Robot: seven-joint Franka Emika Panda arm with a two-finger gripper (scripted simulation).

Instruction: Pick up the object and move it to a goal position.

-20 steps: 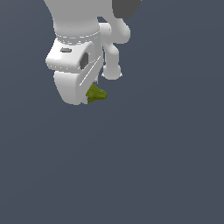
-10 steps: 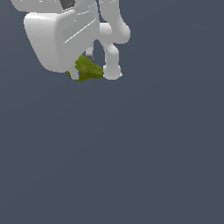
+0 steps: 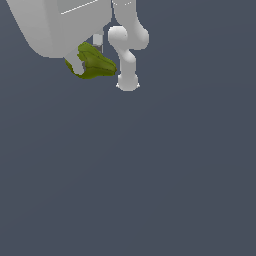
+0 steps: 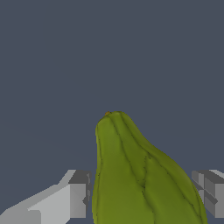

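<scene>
Wrist view first, since it tells you the most: your gripper [image 4: 142, 197] has the object [image 4: 140, 179] sitting right between its two fingers [image 4: 76, 194], and the green lump fills pretty much the whole gap, so the gripper looks clamped on it rather than hanging loose around it. The gap is only as wide as the object itself. You can't quite see the contact on the far finger because the object bulges in front of it, so take "clamped" as a strong read, not gospel.

What changed: compared with a second ago, the gripper [image 3: 90, 55] has risen toward the top of the exterior view and drifted to the exterior view's left, and the object [image 3: 95, 62] came up with it, looking bigger in frame. It hasn't slipped out along the way. So I'd say the pick is done and you're now in the carry phase.

Further out, nothing sits near the object; it hangs clear of the flat grey floor [image 3: 150, 190] with no shadow or contact visible. No goal marker shows up in either view, so you can't judge how much travel is left.
</scene>
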